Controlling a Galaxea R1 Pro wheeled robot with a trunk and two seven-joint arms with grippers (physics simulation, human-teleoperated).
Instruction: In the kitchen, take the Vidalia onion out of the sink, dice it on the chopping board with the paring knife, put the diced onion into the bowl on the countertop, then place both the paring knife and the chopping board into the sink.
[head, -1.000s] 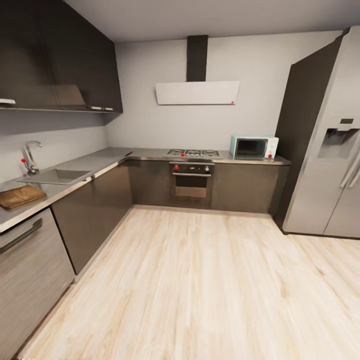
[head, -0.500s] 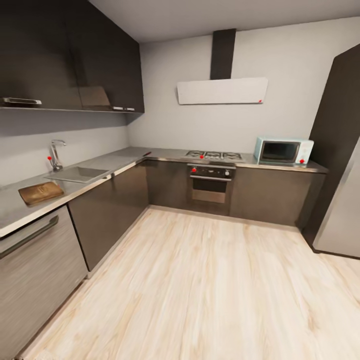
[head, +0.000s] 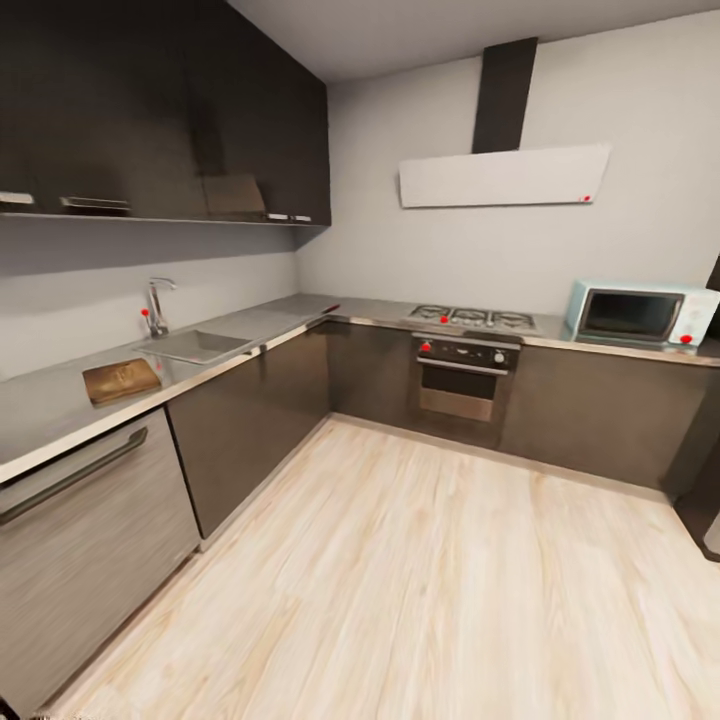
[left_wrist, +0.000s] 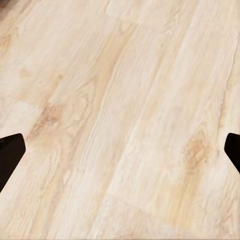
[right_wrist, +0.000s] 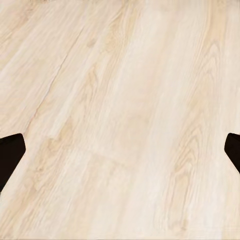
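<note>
The sink (head: 197, 346) is sitting in the long grey worktop (head: 60, 405) along the left wall in the head view, with its chrome tap (head: 155, 305) standing behind it against the wall. The chopping board (head: 121, 380) is lying flat on the same worktop, just beside the sink on the nearer side and not touching it. Whether anything is lying inside the sink can't be made out. A small red thing (head: 331, 308) is lying near the corner where the worktop is turning toward the stove (head: 472, 318); it is too small to identify.

To the right of the stove, a mint microwave (head: 640, 313) is standing on the far counter, and a white hood (head: 503, 176) is on the wall above the stove. Dark cupboards (head: 150, 110) are hanging above the sink.

The left hand (left_wrist: 120, 150) is hanging released over the pale wooden floor (head: 420, 580), its two dark fingertips (left_wrist: 10, 152) showing wide apart at the edges of its wrist view. The right hand (right_wrist: 120, 152) is likewise spread and holding nothing, its fingertips (right_wrist: 10, 150) far apart above the floor.
</note>
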